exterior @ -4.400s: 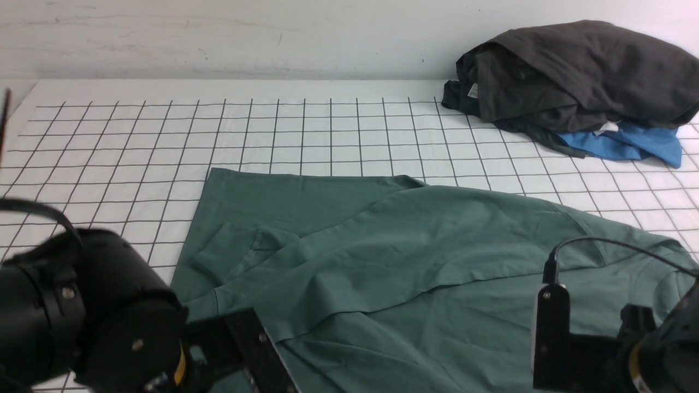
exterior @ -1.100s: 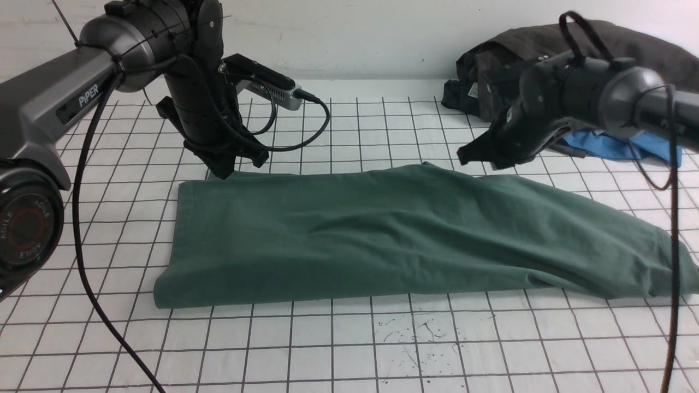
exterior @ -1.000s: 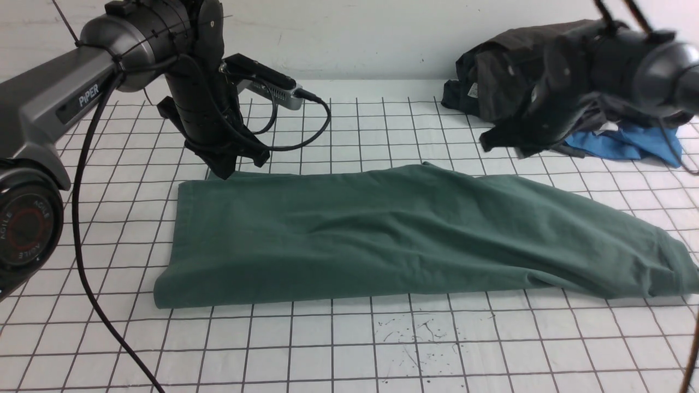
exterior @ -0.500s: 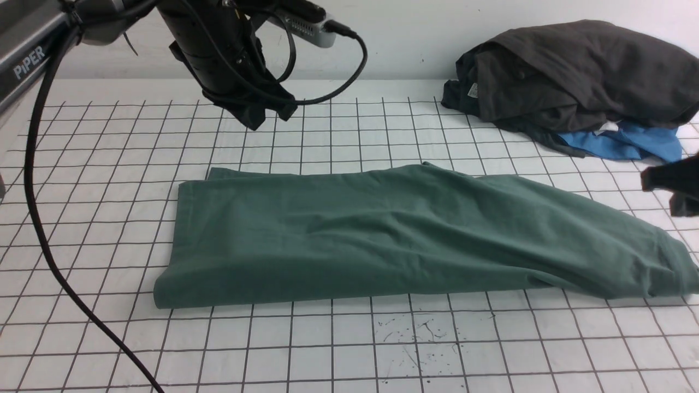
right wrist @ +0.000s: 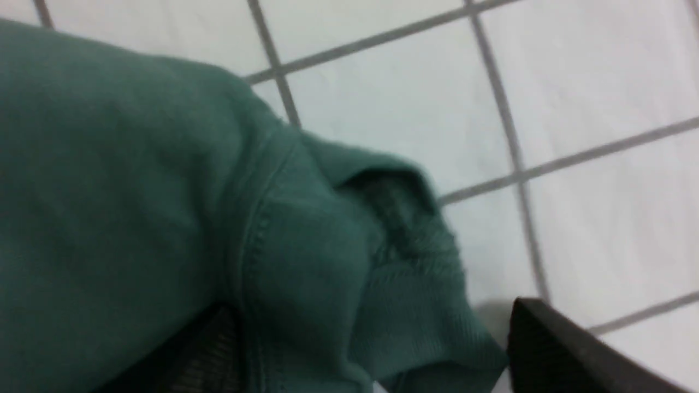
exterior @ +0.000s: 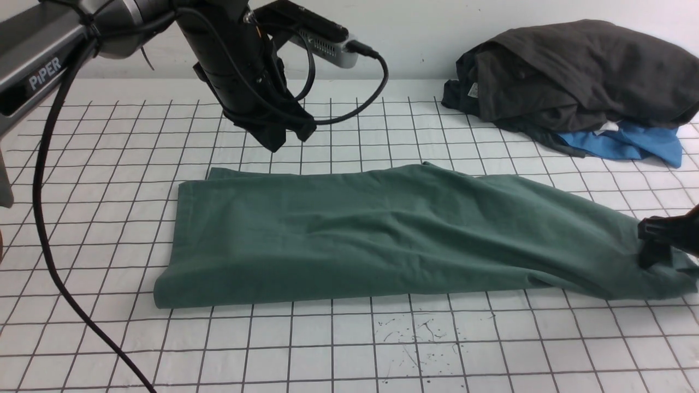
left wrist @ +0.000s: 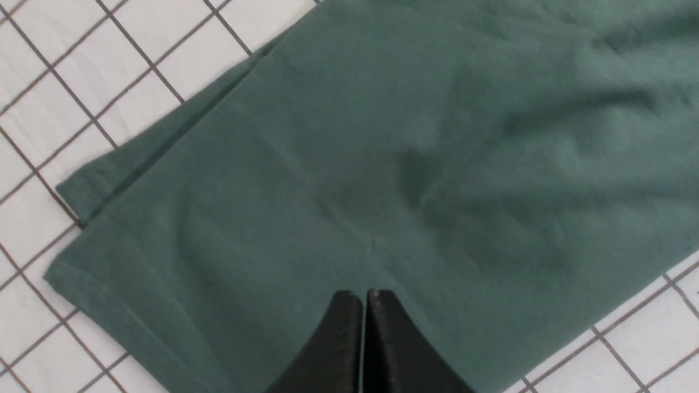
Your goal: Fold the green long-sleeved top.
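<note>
While the green long-sleeved top (exterior: 382,240) lies as one long band across the gridded surface (exterior: 349,349), doubled lengthwise with no sleeve showing, the front view has the left tool (exterior: 276,143) hovering clear of it above the far edge, toward the left end. The right tool (exterior: 658,245) sits low at the band's right end. The dark heap of clothes (exterior: 579,71) and the blue garment (exterior: 628,143) lie together at the far right.

From the left wrist, the left tool (left wrist: 364,297) is clenched tip to tip on nothing, with the top (left wrist: 437,136) spread below. A lower layer pokes out at one corner, so the layers are not quite square.

From the right wrist, the right tool (right wrist: 377,349) is released, its jaws set wide on either side of a ribbed, seamed end of the top (right wrist: 136,164). The view is blurred, but the cloth does not look pinched.

The lengthwise folding looks done. What seems left is carrying the ends across to make a compact packet, starting from this right end.
</note>
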You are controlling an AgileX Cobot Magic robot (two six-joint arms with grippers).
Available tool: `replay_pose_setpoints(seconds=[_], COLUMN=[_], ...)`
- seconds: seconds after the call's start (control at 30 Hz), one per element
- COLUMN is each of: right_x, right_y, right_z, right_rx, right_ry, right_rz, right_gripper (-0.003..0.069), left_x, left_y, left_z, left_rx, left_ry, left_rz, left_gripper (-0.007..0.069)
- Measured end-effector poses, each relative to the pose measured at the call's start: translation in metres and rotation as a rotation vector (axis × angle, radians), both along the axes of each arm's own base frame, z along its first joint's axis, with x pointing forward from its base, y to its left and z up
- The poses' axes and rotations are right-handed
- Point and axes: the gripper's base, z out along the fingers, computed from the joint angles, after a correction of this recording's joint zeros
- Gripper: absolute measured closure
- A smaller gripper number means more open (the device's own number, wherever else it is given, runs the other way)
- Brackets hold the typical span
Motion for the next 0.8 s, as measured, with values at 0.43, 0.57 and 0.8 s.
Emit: replay_pose_setpoints(seconds=[0.43, 0.57, 0.8], right_x=[-0.001, -0.006, -0.031], right_y=[0.002, 0.002, 0.000], right_z=[0.011, 0.037, 0.132], right_rx=[-0.003, -0.043, -0.207], right_ry=[-0.029, -0.071, -0.230], right_rz=[0.058, 0.083, 0.050], right_gripper=[0.0489, 0.0615, 0.0620], left_x=[-0.002, -0.004, -0.033], left_y=[0.001, 0.002, 0.013], left_z=[-0.011, -0.006, 0.052], left_rx=[0.020, 0.018, -0.020], left_ry=[0.035, 0.022, -0.112], left_rz=[-0.003, -0.012, -0.022], left_gripper=[0.0631, 0.0631, 0.0631])
